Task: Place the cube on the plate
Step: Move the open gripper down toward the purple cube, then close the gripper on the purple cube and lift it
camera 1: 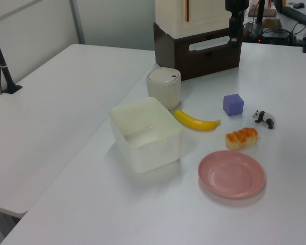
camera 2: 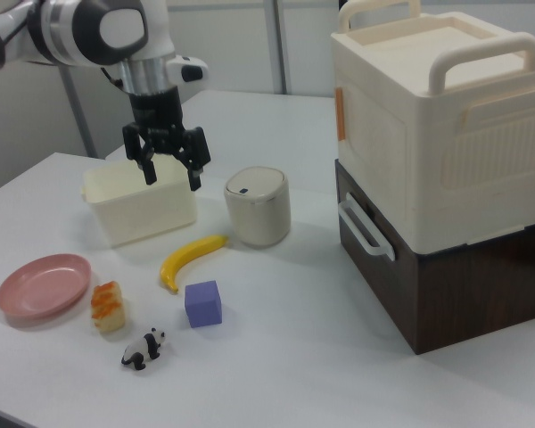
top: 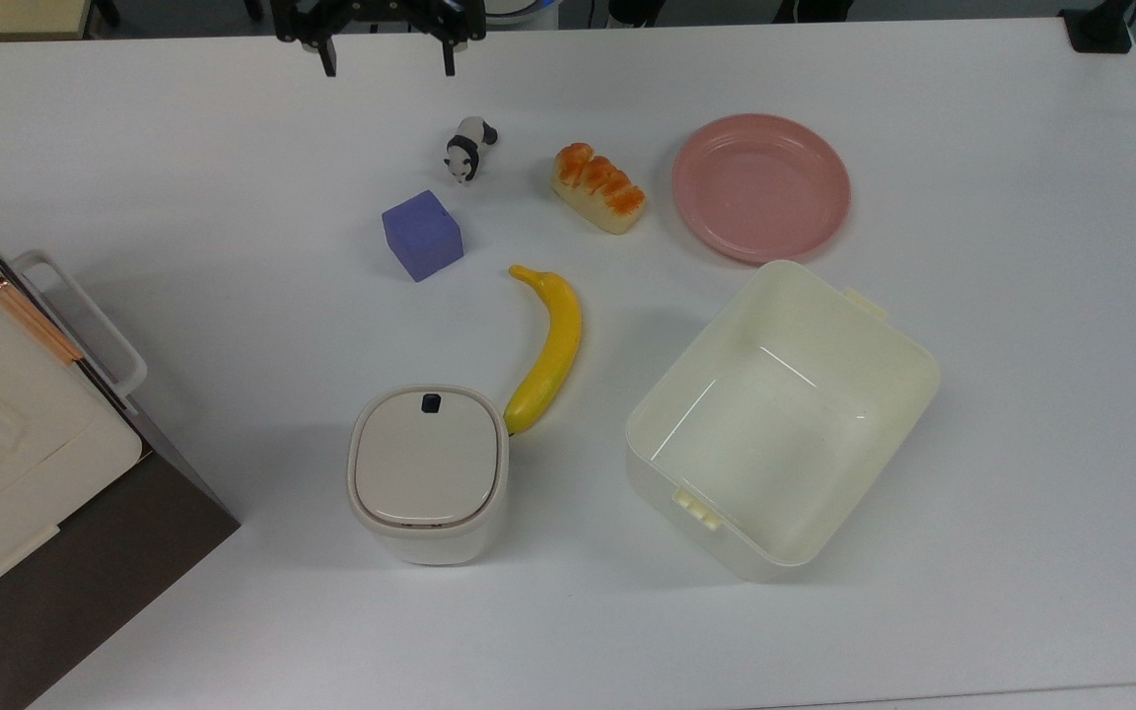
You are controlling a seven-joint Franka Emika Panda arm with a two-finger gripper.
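Cube (top: 421,235) sits flat on the white table (top: 972,394), untouched, and that's your landmark for everything else. In the top view, the panda (top: 468,148) stands just above and right of the cube, near it but apart; the bread (top: 599,187) lies further right; and the plate (top: 760,186) is well off to the right of the cube, bare and pink, beyond the bread. The banana (top: 546,347) curves away below and right of the cube, its lower tip just beside the lidded bin (top: 428,472), and the tub (top: 781,416) sits far to the lower right, one corner close under the plate. Your gripper (top: 389,67) hangs at the top edge of the top view, above the cube and well clear of it, jaws spread wide with nothing between them. In the right view you see the gripper (camera 2: 170,176) high over the table, fingers pointing down, the cube (camera 2: 202,303) low and in front of it.
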